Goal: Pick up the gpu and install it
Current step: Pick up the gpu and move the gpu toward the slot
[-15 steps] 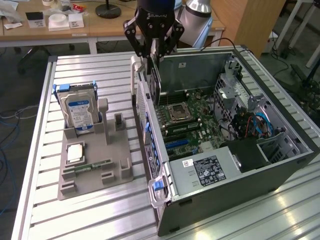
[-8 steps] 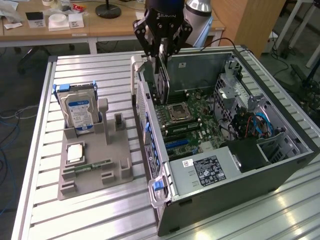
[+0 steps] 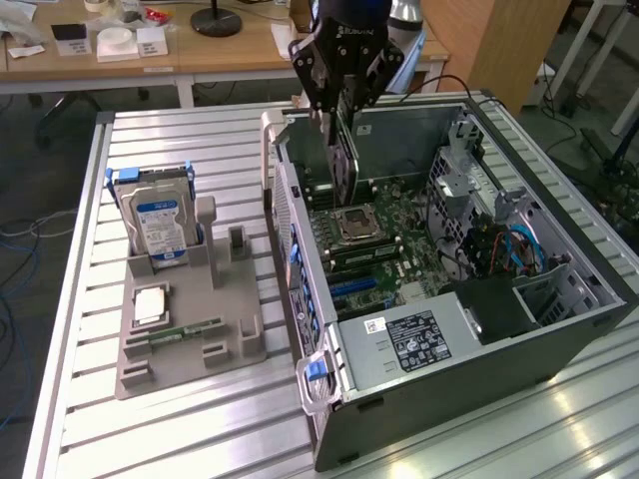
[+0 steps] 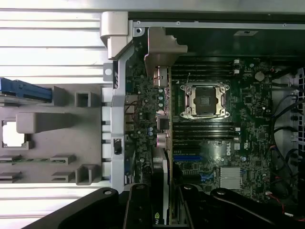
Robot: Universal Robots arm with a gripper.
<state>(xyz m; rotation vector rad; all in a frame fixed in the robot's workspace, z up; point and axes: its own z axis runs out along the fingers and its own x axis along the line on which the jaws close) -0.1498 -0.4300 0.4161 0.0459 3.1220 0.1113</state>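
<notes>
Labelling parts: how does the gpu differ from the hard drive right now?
The gpu is dark and thin; the hard drive is silver with a blue label. The gpu hangs clamped in the gripper over the open computer case; the hard drive stands in the grey holder. Both stand on edge.

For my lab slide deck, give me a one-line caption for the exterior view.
Robot hand holds the gpu on edge over the motherboard of the open computer case.
</notes>
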